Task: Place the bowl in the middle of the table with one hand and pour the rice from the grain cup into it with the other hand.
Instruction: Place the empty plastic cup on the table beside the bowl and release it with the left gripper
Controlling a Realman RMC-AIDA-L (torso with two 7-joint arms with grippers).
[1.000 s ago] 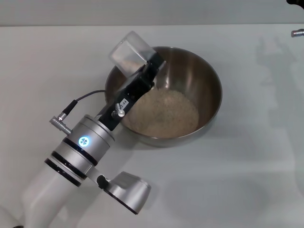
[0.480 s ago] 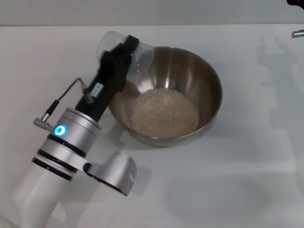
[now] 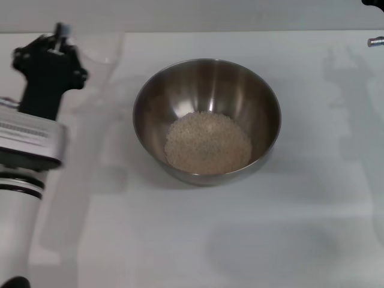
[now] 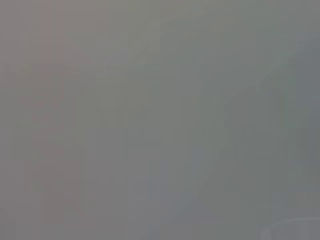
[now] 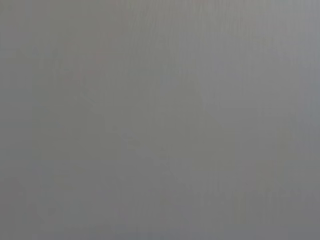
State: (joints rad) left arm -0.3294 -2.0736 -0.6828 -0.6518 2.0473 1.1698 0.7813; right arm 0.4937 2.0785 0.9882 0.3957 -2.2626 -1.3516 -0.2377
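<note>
Bowl sits mid-desk, upright, with the rice heaped in its bottom. No grains visible on the desk around it.

Left tool is at the far-left edge, well apart from the bowl. A faint clear shape beside it looks like the cup, blurred; the fingers are pinching it. Right tool isn't visible; only a dark bit shows in the top right corner. Both wrist views show flat grey, nothing usable.

Risks, as I judge them:
- Clear cup on white desk is hard to see, so it could tip on set-down if released while tilted.
- Leftover grains in the cup would scatter outside the bowl.
- Arm swinging back could clip the bowl rim and slide it off centre.

Writing: a label strip on the left arm, unreadable. No brands seen.
</note>
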